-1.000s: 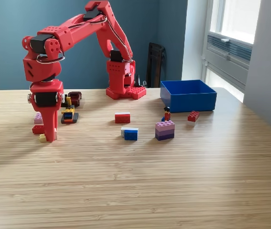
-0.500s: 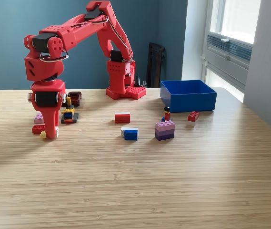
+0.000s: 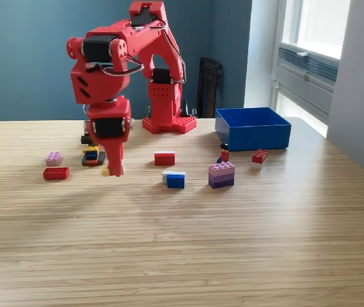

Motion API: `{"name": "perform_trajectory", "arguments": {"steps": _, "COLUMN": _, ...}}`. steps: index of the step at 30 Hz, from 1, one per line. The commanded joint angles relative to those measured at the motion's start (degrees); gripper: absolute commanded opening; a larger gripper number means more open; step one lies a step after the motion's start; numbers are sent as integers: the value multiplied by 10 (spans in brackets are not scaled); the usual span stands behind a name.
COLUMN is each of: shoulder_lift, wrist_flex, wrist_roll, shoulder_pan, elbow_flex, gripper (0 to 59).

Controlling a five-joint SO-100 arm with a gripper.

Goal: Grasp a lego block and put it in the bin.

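Observation:
My red gripper (image 3: 112,170) hangs fingers-down above the table, left of centre in the exterior view, shut on a small pale yellow lego block (image 3: 105,171) at its tip. The block is lifted off the wood. The bright blue bin (image 3: 253,127) sits open-topped at the back right, well away from the gripper. Behind the gripper stands the arm's red base (image 3: 167,109).
Loose bricks lie around: a pink one (image 3: 54,158) and a red one (image 3: 55,173) at the left, a red-white one (image 3: 164,157), a white-blue one (image 3: 174,178), a purple stack (image 3: 221,174), a red brick (image 3: 260,155), a small figure (image 3: 224,153). A toy vehicle (image 3: 93,154) sits behind the gripper.
The gripper has risen from the table at the left and swung rightward with the yellow block in it. The pink and red bricks it stood beside are now uncovered.

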Motion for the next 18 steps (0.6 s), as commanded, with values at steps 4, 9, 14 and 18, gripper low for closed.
{"name": "perform_trajectory", "arguments": {"steps": 4, "shoulder_lift": 249, "wrist_flex": 42, "wrist_roll": 37, "shoulder_pan": -122, "elbow_flex": 76, "gripper": 0}}
{"name": "perform_trajectory", "arguments": {"steps": 9, "shoulder_lift": 340, "wrist_flex": 67, "wrist_roll": 57, "shoulder_pan": -220, "elbow_flex": 146, "gripper": 0}}
{"name": "perform_trajectory", "arguments": {"steps": 14, "shoulder_lift": 426, "wrist_flex": 92, "wrist_roll": 100, "shoulder_pan": -366, "elbow_flex": 225, "gripper": 0}}
{"name": "perform_trajectory", "arguments": {"steps": 18, "shoulder_lift": 469, "wrist_flex": 110, "wrist_roll": 138, "shoulder_pan": -501, "elbow_flex": 274, "gripper": 0}}
